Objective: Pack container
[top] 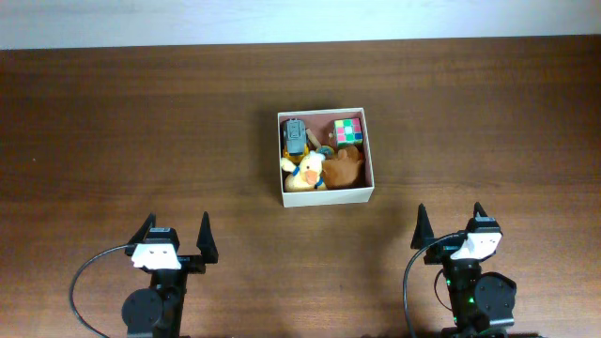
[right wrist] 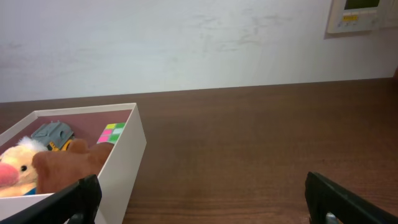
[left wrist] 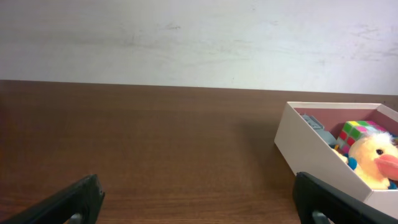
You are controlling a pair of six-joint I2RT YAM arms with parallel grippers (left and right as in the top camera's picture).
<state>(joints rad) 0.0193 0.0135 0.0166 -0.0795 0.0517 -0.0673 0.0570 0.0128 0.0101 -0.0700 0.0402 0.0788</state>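
The container sits at the table's middle, a square white-walled box with a reddish-brown inside. In it lie a yellow plush duck, a brown plush toy, a grey toy and a colourful puzzle cube. My left gripper rests open near the front left, well short of the box. My right gripper stands open at the front right. The left wrist view shows the container ahead to the right with the duck. The right wrist view has the container on its left.
The dark wooden table runs to a pale wall at the back. A wall panel shows at the upper right of the right wrist view. Black cables loop beside both arm bases.
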